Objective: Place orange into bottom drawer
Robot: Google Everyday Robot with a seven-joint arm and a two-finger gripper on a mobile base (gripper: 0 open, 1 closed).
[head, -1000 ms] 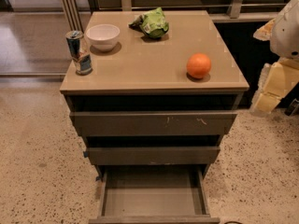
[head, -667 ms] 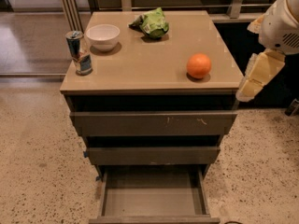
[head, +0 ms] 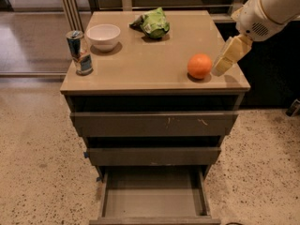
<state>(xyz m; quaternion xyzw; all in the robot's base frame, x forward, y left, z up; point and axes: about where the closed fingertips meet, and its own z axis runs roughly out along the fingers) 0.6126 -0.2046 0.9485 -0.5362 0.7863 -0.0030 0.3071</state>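
The orange (head: 199,65) is sitting near the right front corner of the cabinet top (head: 150,62). The gripper (head: 220,67) is hanging just beside it on the right; it is fully open. The bottom drawer (head: 154,200) is standing pulled out.

A bulky white arm (head: 276,3) — rounded shell, small dotted grille (head: 259,29) on its side — narrows to the pale cream-yellow gripper (head: 221,64), a blunt wedge at the view's right.

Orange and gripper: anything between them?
Nothing. In the camera view the gripper sits close beside the orange, with at most a sliver of bare cabinet top between.
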